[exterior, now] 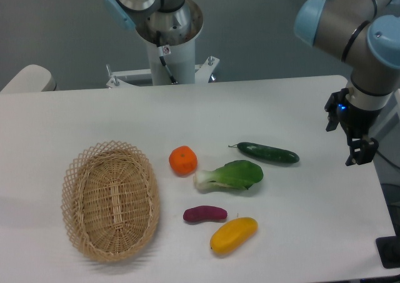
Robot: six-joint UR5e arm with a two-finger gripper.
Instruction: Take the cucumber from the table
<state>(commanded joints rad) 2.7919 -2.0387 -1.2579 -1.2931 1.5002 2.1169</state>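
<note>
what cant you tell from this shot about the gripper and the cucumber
- Gripper: seen edge-on at the right of the camera view, dark and small; whether the fingers are open or shut cannot be told.
- Arm: its upper links are cut off by the top and right edges.
- Cucumber: its underside against the table is hidden; the stem tip is too small for detail.
- Basket: the near wall hides part of its inside.

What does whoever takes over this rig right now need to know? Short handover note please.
Gripper: empty, hanging at the table's right edge, well right of the cucumber; open or shut can't be told from this angle.
Cucumber: lying flat on the table, stem tip pointing left, just above the bok choy, with no visible contact.
Nearby: orange, sweet potato, mango, empty basket at left.
Done: nothing yet.
Left: approach, grasp, lift the cucumber.
</note>
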